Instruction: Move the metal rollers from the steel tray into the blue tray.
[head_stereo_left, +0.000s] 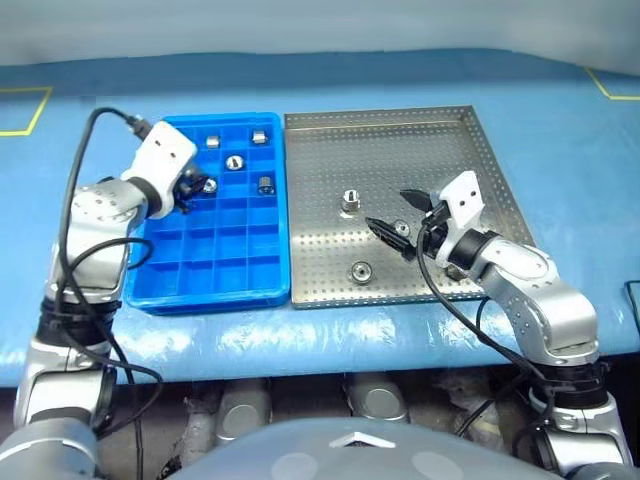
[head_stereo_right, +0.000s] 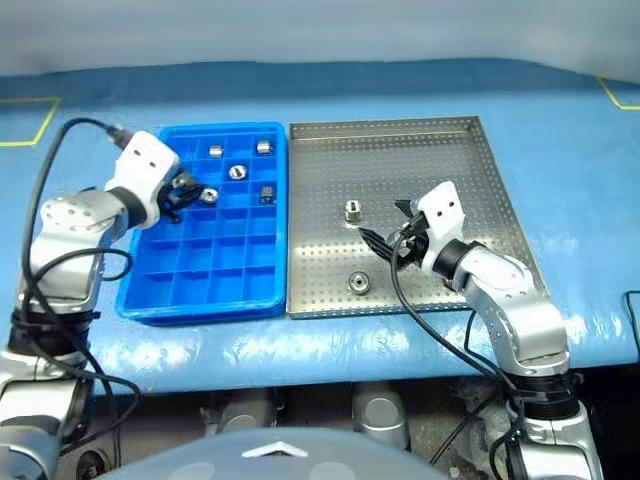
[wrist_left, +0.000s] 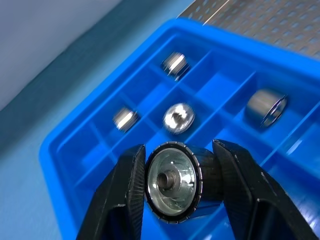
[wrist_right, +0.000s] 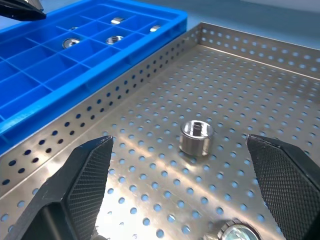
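Over the gridded blue tray (head_stereo_left: 215, 285), left tool (wrist_left: 172, 187) clamps a ribbed shiny roller (wrist_left: 175, 187); right tool (wrist_right: 180, 195) gapes.

Bright blue gridded blue tray (head_stereo_left: 165, 290), silver-grey dotted steel tray (head_stereo_left: 470, 160), shiny silver metal rollers (head_stereo_left: 352, 200), blue bench (head_stereo_left: 560, 140)

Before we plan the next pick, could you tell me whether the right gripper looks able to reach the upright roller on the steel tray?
Probably yes: the right gripper is open, the upright roller stands ahead between its fingers, and nothing blocks the steel tray floor between them.
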